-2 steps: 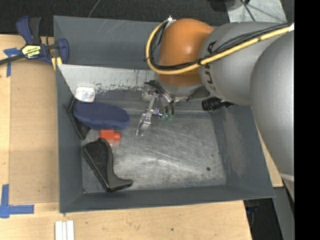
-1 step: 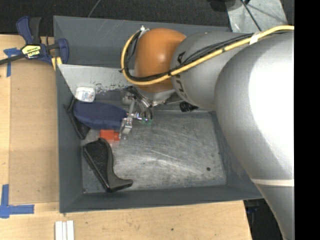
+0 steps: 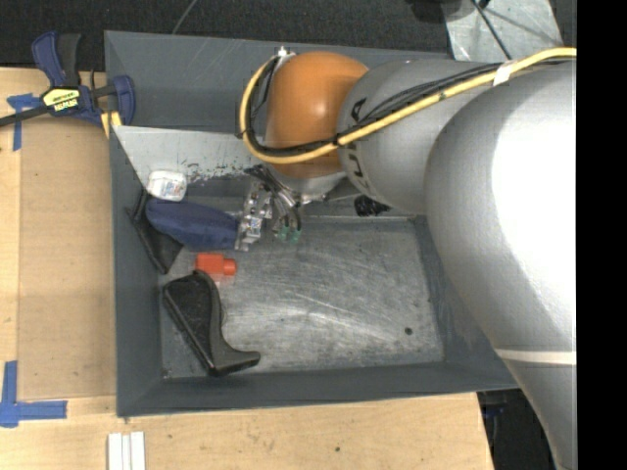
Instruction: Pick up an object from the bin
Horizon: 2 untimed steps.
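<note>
Just left of the gripper [image 3: 263, 219] lies a blue cloth bundle [image 3: 191, 225] — gripper opening cannot be determined.

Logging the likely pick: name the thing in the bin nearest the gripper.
The dark blue bundle, its end beside the gripper; the orange block and black handle lie farther off.

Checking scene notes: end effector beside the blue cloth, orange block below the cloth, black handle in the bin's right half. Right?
No. The camera view shows the black handle in the bin's left half. The end effector beside the blue cloth, orange block below the cloth: both correct.
</note>
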### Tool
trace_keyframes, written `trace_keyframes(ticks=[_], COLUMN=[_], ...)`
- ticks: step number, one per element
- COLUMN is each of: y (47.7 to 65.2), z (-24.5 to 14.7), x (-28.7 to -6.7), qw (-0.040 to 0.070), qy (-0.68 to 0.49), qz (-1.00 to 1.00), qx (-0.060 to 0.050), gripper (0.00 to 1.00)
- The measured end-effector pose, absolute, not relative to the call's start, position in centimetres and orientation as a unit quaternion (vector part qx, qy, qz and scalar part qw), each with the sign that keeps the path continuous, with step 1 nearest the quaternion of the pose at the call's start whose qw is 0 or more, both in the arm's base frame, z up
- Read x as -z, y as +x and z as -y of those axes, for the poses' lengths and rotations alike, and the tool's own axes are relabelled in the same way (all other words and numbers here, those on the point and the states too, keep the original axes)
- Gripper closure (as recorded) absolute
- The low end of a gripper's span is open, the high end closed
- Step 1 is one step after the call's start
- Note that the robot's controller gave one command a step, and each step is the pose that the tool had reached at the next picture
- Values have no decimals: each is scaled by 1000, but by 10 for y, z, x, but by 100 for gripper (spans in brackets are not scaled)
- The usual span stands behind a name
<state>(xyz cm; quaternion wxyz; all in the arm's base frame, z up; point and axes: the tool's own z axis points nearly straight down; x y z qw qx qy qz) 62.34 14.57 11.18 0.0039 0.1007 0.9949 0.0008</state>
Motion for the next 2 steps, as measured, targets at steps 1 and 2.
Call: trace_keyframes(ticks=[1,2], y=[622,610], z=[-159,-167], x=[-215,-106], qw=[5,5], qy=[81,116], qz=[-997,-993], qx=[-2,-1], gripper=[100,100])
